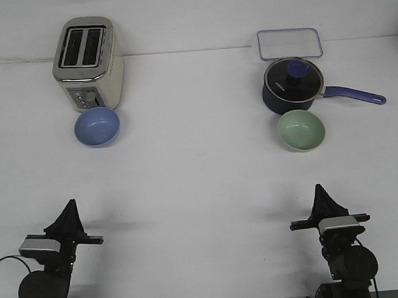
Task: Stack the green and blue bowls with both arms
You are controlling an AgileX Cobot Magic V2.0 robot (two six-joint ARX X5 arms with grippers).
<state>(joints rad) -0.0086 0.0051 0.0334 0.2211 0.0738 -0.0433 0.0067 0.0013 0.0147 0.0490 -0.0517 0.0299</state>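
The light blue bowl [97,126] sits upright on the white table at the far left, just in front of the toaster. The pale green bowl [301,130] sits upright at the far right, just in front of the saucepan. My left gripper [70,208] is low at the near left, well short of the blue bowl. My right gripper [319,193] is low at the near right, well short of the green bowl. Both grippers point away from me, their fingers meeting in a point, and hold nothing.
A cream and chrome toaster [87,61] stands behind the blue bowl. A dark navy saucepan [292,85] with a lid and a long handle to the right stands behind the green bowl. A clear rectangular lid [290,44] lies at the back right.
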